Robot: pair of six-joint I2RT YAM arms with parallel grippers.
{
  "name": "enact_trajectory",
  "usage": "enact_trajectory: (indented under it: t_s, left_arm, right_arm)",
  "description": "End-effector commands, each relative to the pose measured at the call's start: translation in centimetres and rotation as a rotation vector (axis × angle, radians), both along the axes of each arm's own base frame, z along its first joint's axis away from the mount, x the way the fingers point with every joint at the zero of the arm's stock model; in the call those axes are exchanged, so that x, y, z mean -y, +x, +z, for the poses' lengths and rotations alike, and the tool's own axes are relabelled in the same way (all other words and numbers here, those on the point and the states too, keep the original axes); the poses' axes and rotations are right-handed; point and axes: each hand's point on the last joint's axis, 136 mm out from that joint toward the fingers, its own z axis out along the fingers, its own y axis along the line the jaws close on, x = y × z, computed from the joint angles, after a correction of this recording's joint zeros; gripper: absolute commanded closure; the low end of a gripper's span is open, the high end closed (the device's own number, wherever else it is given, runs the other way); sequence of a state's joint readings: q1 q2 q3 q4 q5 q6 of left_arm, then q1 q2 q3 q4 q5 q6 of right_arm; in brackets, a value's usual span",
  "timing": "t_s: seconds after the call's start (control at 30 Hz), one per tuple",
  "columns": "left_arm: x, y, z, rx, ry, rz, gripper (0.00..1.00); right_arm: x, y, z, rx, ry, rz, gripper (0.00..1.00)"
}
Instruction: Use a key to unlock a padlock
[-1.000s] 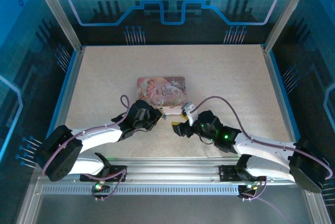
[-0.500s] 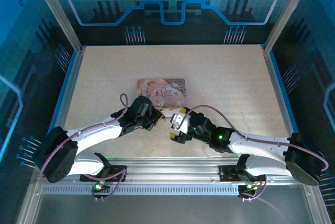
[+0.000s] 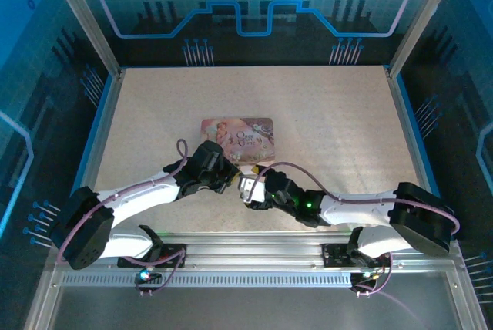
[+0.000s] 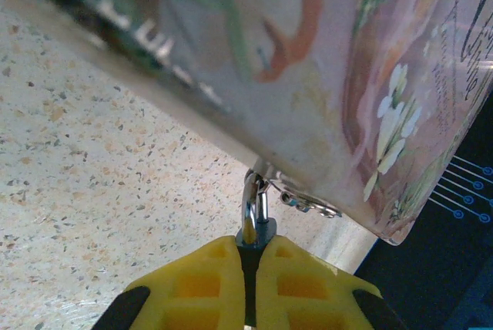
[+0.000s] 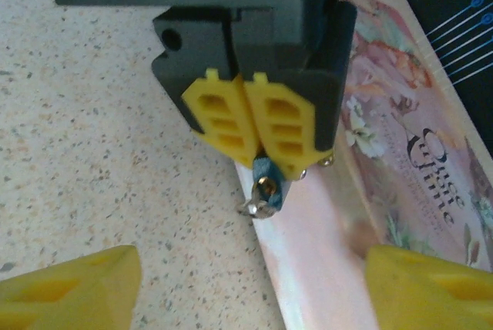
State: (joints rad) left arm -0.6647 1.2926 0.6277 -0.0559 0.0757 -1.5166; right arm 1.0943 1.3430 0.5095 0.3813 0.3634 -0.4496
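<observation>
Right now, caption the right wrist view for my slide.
Left gripper clamps the small bluish metal padlock, keyhole outward, beside the pink illustrated tin; right gripper open in the foreground.

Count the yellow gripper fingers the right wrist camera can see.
4. Two belong to the left gripper, shut together on the padlock mid-frame; two belong to the right gripper, spread apart in the bottom corners. None looks hidden.

Your right gripper [image 3: 248,190] has closed in on the left one.
It has slid slightly leftward, still just beside the left gripper [image 3: 229,179], and now faces the padlock [image 5: 266,183] pinched there; the right arm [image 3: 362,207] has folded inward behind it.
</observation>
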Motion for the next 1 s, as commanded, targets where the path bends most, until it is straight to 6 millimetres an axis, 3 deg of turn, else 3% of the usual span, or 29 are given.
enact_trajectory:
  t_s: [0.0,0.37,0.97]
  left_arm:
    - [1.4,0.6,2.8,0.043,-0.074,-0.02,1.0]
    - [1.6,0.6,2.5,0.034,-0.08,-0.022,1.0]
    - [1.9,0.6,2.3,0.025,-0.09,-0.026,1.0]
  right_arm:
    - [-1.7,0.6,2.1,0.039,0.076,-0.004,0.3]
    - [-2.7,1.2,1.7,0.037,0.087,-0.023,0.56]
    - [-2.6,2.5,0.0,0.059,0.041,-0.079,0.82]
